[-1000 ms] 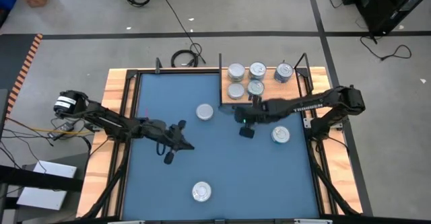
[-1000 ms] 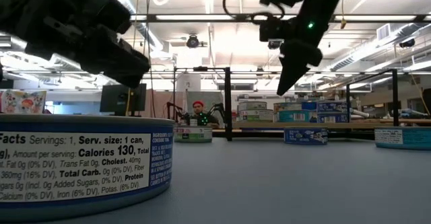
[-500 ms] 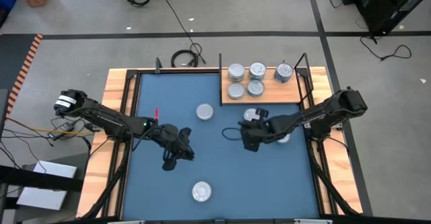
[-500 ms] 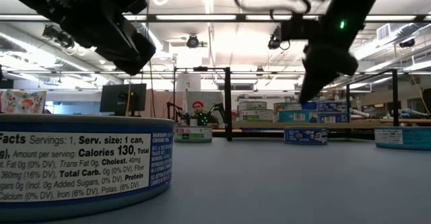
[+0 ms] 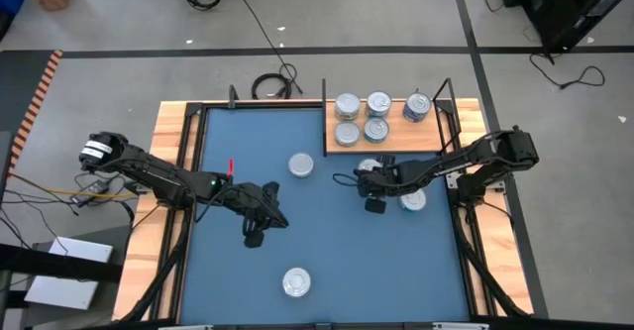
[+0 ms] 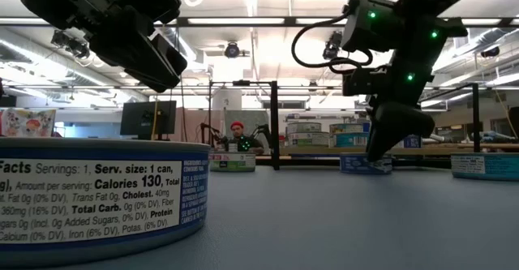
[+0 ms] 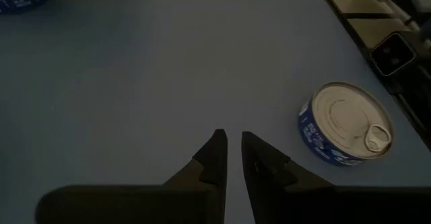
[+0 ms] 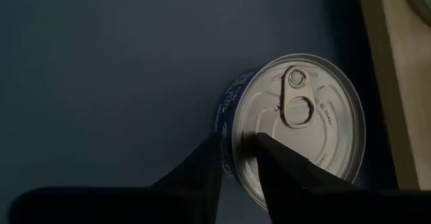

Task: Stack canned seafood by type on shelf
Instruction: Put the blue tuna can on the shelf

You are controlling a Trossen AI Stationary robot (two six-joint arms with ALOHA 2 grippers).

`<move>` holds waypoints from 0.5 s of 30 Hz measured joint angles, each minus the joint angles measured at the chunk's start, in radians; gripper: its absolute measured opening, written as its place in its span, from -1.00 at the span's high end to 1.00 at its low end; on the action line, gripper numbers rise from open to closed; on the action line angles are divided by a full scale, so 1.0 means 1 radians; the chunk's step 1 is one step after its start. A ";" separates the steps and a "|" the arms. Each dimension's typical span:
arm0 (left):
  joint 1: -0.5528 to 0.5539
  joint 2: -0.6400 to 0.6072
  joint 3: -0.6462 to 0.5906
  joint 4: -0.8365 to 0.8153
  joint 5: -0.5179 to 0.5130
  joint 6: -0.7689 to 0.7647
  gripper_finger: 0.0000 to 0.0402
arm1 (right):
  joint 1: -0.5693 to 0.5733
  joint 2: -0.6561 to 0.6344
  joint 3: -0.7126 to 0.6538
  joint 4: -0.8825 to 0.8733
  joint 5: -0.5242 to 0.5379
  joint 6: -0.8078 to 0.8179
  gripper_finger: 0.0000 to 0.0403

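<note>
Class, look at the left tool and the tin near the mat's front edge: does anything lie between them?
Nothing visible does. Only bare blue mat separates the left tool from that tin; its fingers stand slightly parted.

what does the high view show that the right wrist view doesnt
Only the high view shows the shelf carrying five tins, the left gripper over the blue mat, and loose tins such as the one near the front edge. Only the right wrist view shows close detail: the pull-tab lid of the tin just ahead of the right gripper, whose jaws stand slightly apart. Both share that gripper, a tin beside it and the mat.
</note>
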 joint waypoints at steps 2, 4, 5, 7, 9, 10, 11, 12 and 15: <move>0.000 0.000 0.000 0.001 -0.008 0.009 0.75 | -0.005 -0.001 -0.007 0.006 0.006 -0.007 0.60; 0.000 0.000 0.000 0.001 -0.011 0.015 0.75 | -0.004 -0.001 -0.004 0.004 0.003 -0.021 0.73; 0.000 0.000 0.000 0.001 -0.014 0.012 0.75 | -0.004 -0.001 0.001 0.000 -0.003 -0.030 0.80; 0.000 0.000 0.000 0.001 -0.032 -0.001 0.75 | 0.002 0.000 0.017 -0.011 -0.026 -0.038 0.93; 0.000 0.000 0.000 -0.002 -0.038 -0.003 0.75 | 0.011 0.004 0.041 -0.004 -0.068 -0.037 0.96; 0.000 0.000 0.000 -0.005 -0.038 -0.003 0.75 | 0.019 0.004 0.051 -0.006 -0.099 -0.036 0.95; 0.000 0.000 0.000 -0.010 -0.041 -0.003 0.75 | 0.026 0.005 0.063 -0.006 -0.137 -0.032 0.94; 0.000 0.000 0.000 -0.014 -0.046 -0.003 0.75 | 0.033 0.006 0.074 -0.004 -0.171 -0.029 0.94; 0.000 0.000 0.000 -0.018 -0.056 0.001 0.75 | 0.062 0.006 0.100 0.022 -0.246 -0.001 0.98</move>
